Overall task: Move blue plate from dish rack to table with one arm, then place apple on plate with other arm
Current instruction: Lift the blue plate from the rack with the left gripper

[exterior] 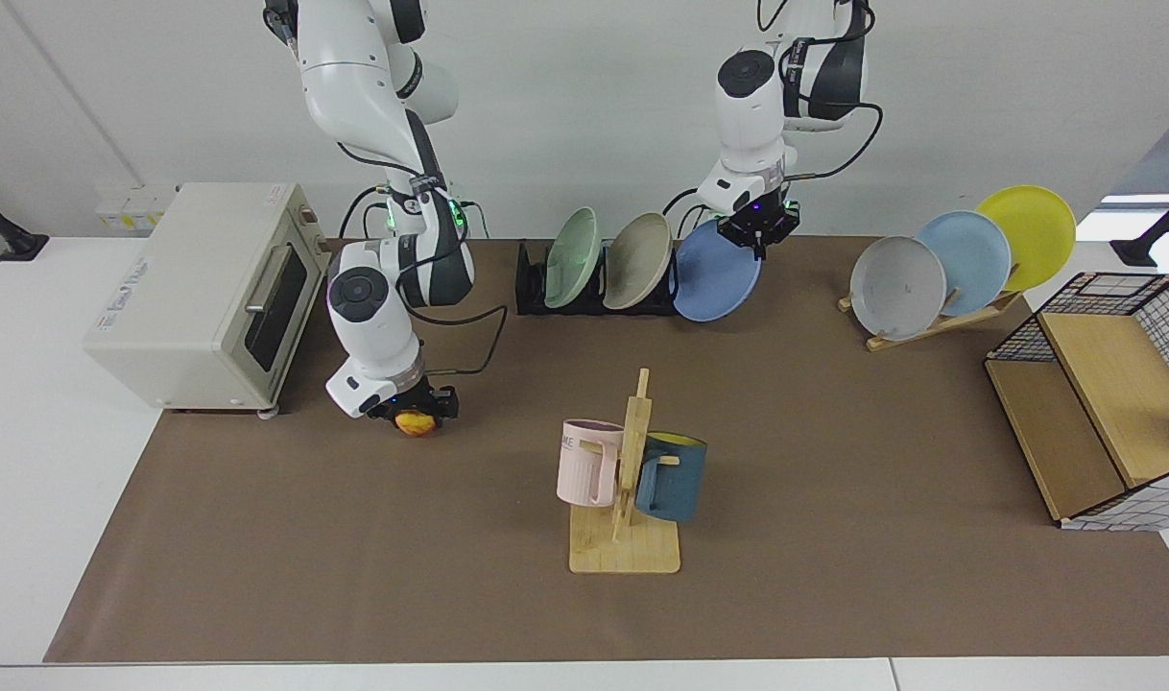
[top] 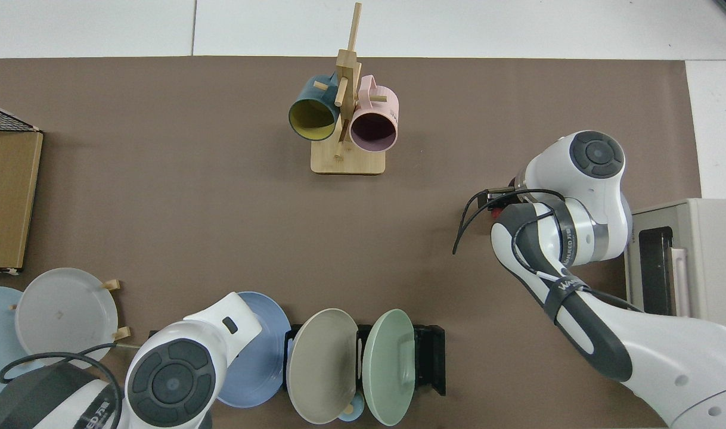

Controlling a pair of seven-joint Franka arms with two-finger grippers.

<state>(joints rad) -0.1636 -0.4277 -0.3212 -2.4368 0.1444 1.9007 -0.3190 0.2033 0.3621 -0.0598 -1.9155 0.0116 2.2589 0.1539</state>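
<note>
- Facing view: the left hand (exterior: 758, 230) is clamped on the top rim of the blue plate (exterior: 717, 284), which hangs below it at the end of the dish rack (exterior: 594, 299).
- The right hand (exterior: 414, 413) is closed on the apple (exterior: 413, 422), low over the surface (exterior: 834, 432).
- Top view: the blue plate (top: 258, 357) shows beneath the left arm; both hands are mostly hidden.

The left tool (exterior: 759, 230) gripped the top edge of the blue plate (exterior: 717, 283), held upright at the rack's (exterior: 594, 299) end. The right tool (exterior: 414, 416) closed around the apple (exterior: 413, 422), apparently just above the surface (exterior: 834, 461).
</note>
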